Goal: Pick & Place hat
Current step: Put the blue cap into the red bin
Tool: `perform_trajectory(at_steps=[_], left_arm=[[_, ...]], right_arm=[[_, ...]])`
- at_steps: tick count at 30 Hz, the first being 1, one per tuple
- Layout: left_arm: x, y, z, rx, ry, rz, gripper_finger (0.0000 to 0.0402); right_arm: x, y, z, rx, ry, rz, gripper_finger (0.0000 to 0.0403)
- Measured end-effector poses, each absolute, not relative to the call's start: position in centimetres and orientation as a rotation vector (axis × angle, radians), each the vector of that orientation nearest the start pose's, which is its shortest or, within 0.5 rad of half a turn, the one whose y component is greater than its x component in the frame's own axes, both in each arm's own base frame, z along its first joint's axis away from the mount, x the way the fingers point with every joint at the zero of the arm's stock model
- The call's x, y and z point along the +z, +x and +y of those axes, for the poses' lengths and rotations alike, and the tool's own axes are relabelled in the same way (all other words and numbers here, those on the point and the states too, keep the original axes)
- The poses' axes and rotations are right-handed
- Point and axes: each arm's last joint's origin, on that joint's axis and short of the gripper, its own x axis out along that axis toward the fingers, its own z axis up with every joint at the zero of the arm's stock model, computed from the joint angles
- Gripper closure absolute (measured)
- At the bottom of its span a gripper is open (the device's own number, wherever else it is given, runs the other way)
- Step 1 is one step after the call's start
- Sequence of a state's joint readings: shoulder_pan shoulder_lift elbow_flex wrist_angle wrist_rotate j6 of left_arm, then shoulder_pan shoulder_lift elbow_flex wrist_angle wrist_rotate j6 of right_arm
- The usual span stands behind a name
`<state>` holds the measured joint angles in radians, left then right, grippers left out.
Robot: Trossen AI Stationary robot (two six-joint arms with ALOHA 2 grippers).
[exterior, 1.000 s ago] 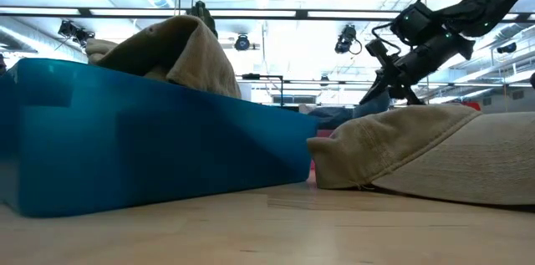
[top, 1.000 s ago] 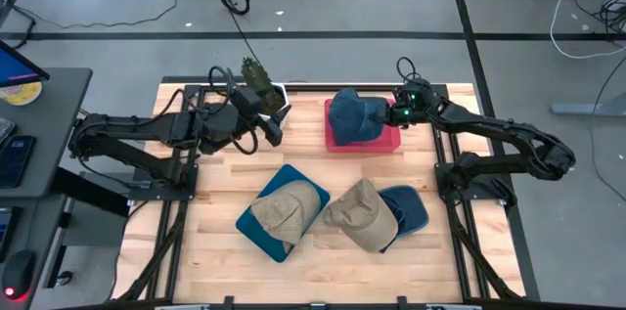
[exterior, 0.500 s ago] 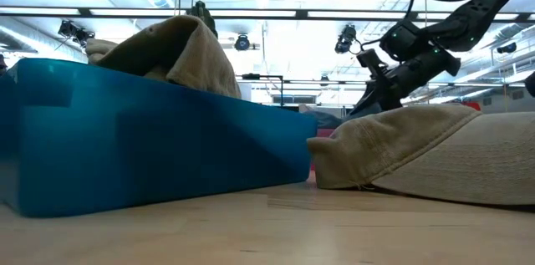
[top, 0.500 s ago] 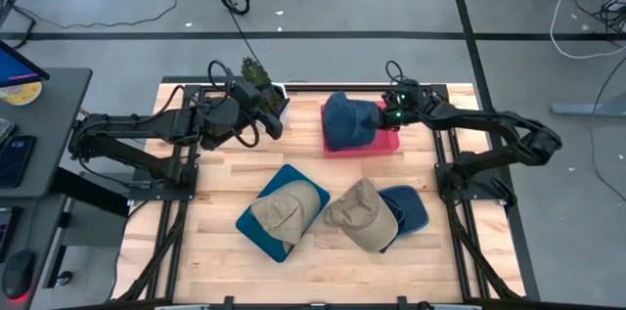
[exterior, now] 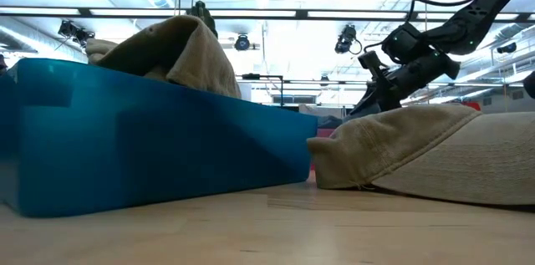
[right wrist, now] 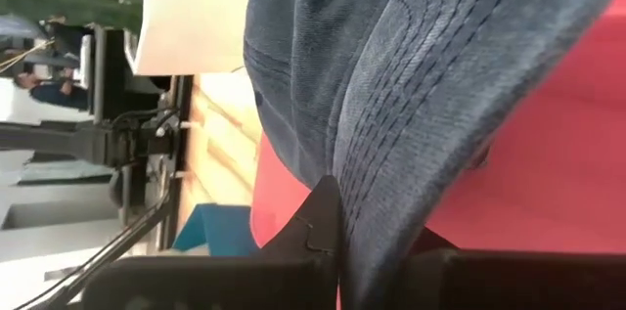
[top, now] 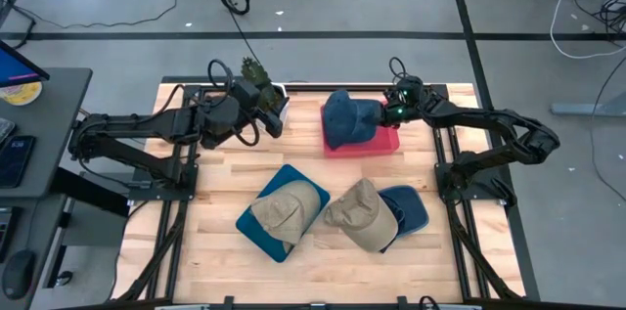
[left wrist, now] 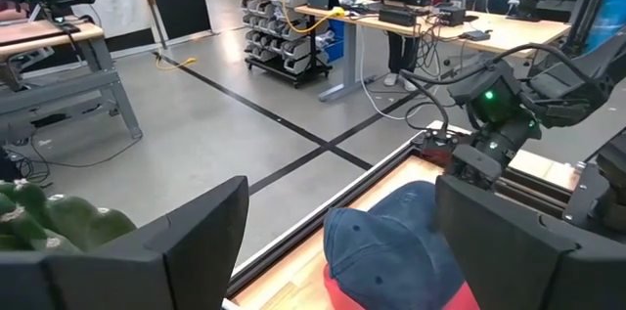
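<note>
A blue denim hat (top: 347,119) lies over a red tray (top: 386,142) at the table's far middle; it also shows in the left wrist view (left wrist: 391,251). My right gripper (top: 391,112) stands at the hat's right side, shut on it. My left gripper (top: 272,114), (left wrist: 342,193) is open and hovers left of the red tray, beside a white pot (top: 281,93) that holds a green cactus (top: 257,77). One tan hat (top: 284,207) sits in a blue tray (top: 256,232), and a second tan hat (top: 360,214) lies on the table. My right gripper (right wrist: 372,237) pinches the blue hat's brim (right wrist: 391,173) between its two fingers. It comes from the table's right, slanting down, as the low view (exterior: 393,73) shows. The crown (top: 342,119) rests on the red tray's left part.
The blue tray and the two tan hats fill the table's near middle; in the low view the blue tray (exterior: 150,148) and the right tan hat (exterior: 435,152) block most of the table. Bare wood lies along the near left (top: 210,242). People stand at desks in the room beyond.
My right gripper has moved toward the table's left, keeping its hold on the brim, and the blue hat has slid left on the red tray. My left gripper has moved a little toward the far edge, nearer the white pot.
</note>
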<state>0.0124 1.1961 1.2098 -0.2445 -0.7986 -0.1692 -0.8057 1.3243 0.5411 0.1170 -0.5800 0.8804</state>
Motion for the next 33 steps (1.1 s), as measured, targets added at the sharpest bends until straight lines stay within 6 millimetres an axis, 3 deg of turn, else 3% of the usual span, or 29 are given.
perform_trajectory(at_steps=[8, 16, 24, 28, 33], left_arm=[[39.2, 25.3, 3.1, 0.81, -0.078, 0.155, 0.007], [39.2, 25.3, 3.1, 0.809, -0.076, 0.158, 0.007], [39.0, 25.3, 3.1, 0.809, -0.07, 0.176, 0.007], [39.0, 25.3, 3.1, 0.809, -0.069, 0.178, 0.007], [39.0, 25.3, 3.1, 0.81, -0.069, 0.177, 0.007]], right_arm=[[18.1, 17.9, -17.1, -0.322, 1.315, 0.328, 0.0396], [20.2, 17.2, -17.9, -0.192, 1.381, 0.203, 0.0397], [22.7, 15.7, -17.0, 0.011, 1.591, 0.228, 0.0397], [23.4, 14.5, -16.3, -0.033, 1.663, 0.227, 0.0398], [22.5, 13.2, -15.1, -0.119, 1.758, 0.312, 0.0398]])
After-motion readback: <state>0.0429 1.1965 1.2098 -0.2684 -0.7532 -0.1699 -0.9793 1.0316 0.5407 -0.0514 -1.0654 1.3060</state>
